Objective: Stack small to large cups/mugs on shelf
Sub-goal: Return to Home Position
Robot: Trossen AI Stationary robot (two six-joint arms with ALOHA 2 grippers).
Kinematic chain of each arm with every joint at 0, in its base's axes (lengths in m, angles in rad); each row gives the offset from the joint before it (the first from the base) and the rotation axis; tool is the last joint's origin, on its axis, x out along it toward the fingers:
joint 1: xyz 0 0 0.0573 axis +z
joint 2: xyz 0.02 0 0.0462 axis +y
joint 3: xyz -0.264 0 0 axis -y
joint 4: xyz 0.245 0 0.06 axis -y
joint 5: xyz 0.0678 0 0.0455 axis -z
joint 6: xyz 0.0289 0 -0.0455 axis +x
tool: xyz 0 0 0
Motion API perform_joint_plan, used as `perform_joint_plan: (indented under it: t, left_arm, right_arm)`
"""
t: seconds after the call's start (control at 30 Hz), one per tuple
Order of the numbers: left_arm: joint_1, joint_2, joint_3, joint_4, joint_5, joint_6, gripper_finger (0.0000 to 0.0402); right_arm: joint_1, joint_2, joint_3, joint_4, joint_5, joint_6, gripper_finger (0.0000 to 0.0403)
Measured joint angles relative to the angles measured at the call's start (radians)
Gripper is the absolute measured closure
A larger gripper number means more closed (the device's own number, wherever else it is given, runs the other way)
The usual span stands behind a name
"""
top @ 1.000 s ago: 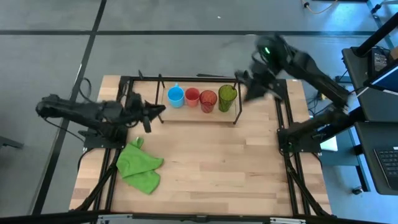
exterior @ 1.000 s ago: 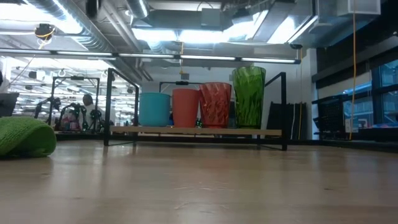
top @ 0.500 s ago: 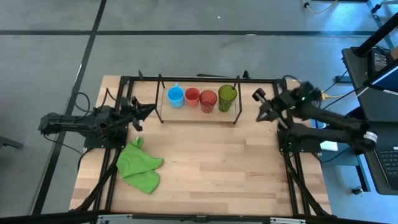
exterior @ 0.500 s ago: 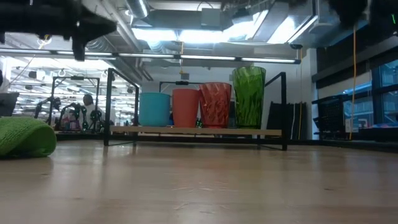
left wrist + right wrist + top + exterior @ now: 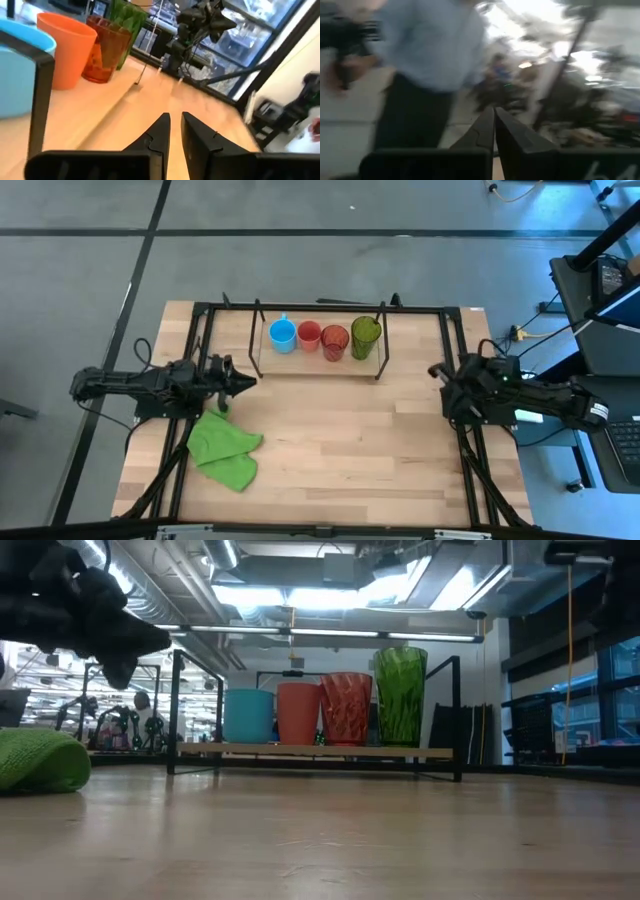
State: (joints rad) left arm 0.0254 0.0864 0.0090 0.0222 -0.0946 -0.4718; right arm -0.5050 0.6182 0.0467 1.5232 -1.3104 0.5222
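Observation:
Four cups stand upright in a row on the shelf's (image 5: pixel 262 340) wooden base (image 5: pixel 315 751), from left to right: a light-blue mug (image 5: pixel 283 335), a small red cup (image 5: pixel 309 334), a red-orange tumbler (image 5: pixel 335 341) and a taller green tumbler (image 5: pixel 365 337). They also show in the low view, from the mug (image 5: pixel 248 715) to the green tumbler (image 5: pixel 400 695). My left gripper (image 5: pixel 243 380) is slightly open and empty, left of the shelf. My right gripper (image 5: pixel 437 370) is shut and empty, by the table's right rail.
A bright green cloth (image 5: pixel 225 445) lies crumpled at the near left of the wooden table; it also shows in the low view (image 5: pixel 40 760). A black metal frame (image 5: pixel 455 340) runs around the tabletop. A person in a blue shirt (image 5: pixel 430 45) shows beyond the table.
My right gripper has swung from beside the shelf's right end toward the table's right edge and nearer, and down. My left gripper has drawn back a little from the shelf's left end toward the near edge. The cups have kept still.

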Motion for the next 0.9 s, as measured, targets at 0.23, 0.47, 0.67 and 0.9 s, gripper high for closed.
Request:
perform_joint_plan:
  t: [0.23, 0.47, 0.67, 0.9]
  left_arm:
    - [0.0, 0.042, 0.0, -0.003, 0.013, 0.1, 0.036]
    - [0.0, 0.043, 0.0, -0.003, 0.011, 0.09, 0.036]
    - [0.0, 0.043, 0.0, -0.003, 0.011, 0.09, 0.036]
    - [0.0, 0.043, 0.0, -0.003, 0.011, 0.089, 0.036]
  right_arm:
    - [0.003, 0.001, -0.022, -0.003, -0.257, 0.105, 0.0386]
    - [0.003, 0.001, -0.023, -0.007, -0.232, 0.102, 0.0386]
    - [0.003, 0.001, -0.023, -0.007, -0.236, 0.101, 0.0386]
    - [0.003, 0.001, -0.023, -0.007, -0.236, 0.102, 0.0386]
